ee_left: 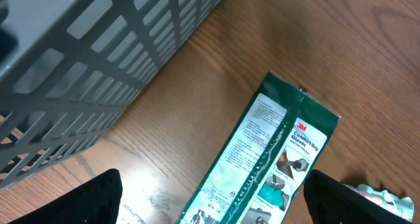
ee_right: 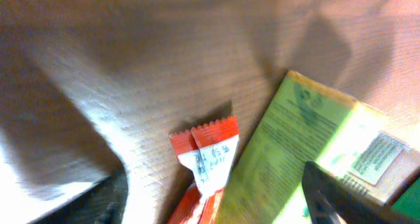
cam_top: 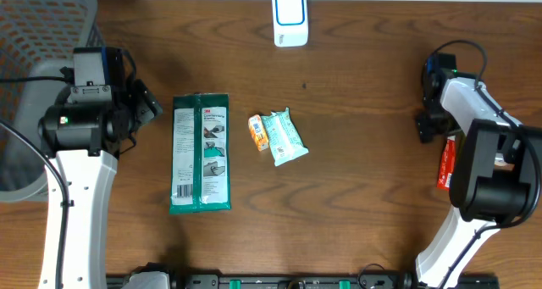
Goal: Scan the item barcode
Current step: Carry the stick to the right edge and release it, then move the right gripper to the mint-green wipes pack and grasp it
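Note:
The white barcode scanner (cam_top: pixel 290 18) stands at the table's far edge, centre. A long green glove packet (cam_top: pixel 201 153) lies left of centre, its printed side up. My left gripper (cam_top: pixel 146 104) hangs open beside it; in the left wrist view the packet (ee_left: pixel 262 158) runs between the spread fingers of the left gripper (ee_left: pixel 213 207). A small orange packet (cam_top: pixel 257 131) and a teal packet (cam_top: pixel 284 138) lie mid-table. My right gripper (cam_top: pixel 430 126) is open at the right over a red packet (ee_right: pixel 207 152) and a yellow-green box (ee_right: pixel 308 145), gripping neither.
A grey mesh basket (cam_top: pixel 38 60) fills the far left corner, close behind the left arm. The red packet (cam_top: pixel 446 163) lies partly under the right arm. A white label (ee_right: pixel 380 159) shows on the yellow-green box.

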`<state>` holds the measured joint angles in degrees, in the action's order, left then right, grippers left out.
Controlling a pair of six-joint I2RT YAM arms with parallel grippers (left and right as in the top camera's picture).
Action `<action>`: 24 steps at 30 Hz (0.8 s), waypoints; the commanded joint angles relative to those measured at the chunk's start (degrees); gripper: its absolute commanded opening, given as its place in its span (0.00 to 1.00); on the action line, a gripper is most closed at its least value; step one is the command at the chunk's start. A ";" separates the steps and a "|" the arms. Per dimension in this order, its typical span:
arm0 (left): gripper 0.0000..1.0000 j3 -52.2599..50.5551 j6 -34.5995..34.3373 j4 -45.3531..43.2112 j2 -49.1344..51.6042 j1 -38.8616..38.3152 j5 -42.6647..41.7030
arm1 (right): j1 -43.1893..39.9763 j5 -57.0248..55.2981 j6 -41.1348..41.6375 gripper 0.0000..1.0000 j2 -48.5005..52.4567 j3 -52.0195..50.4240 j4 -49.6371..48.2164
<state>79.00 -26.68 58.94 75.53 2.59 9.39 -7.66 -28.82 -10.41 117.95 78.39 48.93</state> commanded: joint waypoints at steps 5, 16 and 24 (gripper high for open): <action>0.89 0.42 0.72 0.20 -0.31 0.24 0.74 | 0.39 11.15 2.40 0.99 3.61 -0.20 1.22; 0.89 0.42 0.72 0.20 -0.31 0.24 0.74 | 2.27 17.94 6.32 0.99 1.64 11.85 16.20; 0.89 0.42 0.72 0.20 -0.31 0.24 0.74 | 2.47 44.35 6.29 0.99 1.64 13.27 15.85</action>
<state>79.00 -26.68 58.96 75.53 2.59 9.39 -6.44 1.23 -4.99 119.48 91.00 65.06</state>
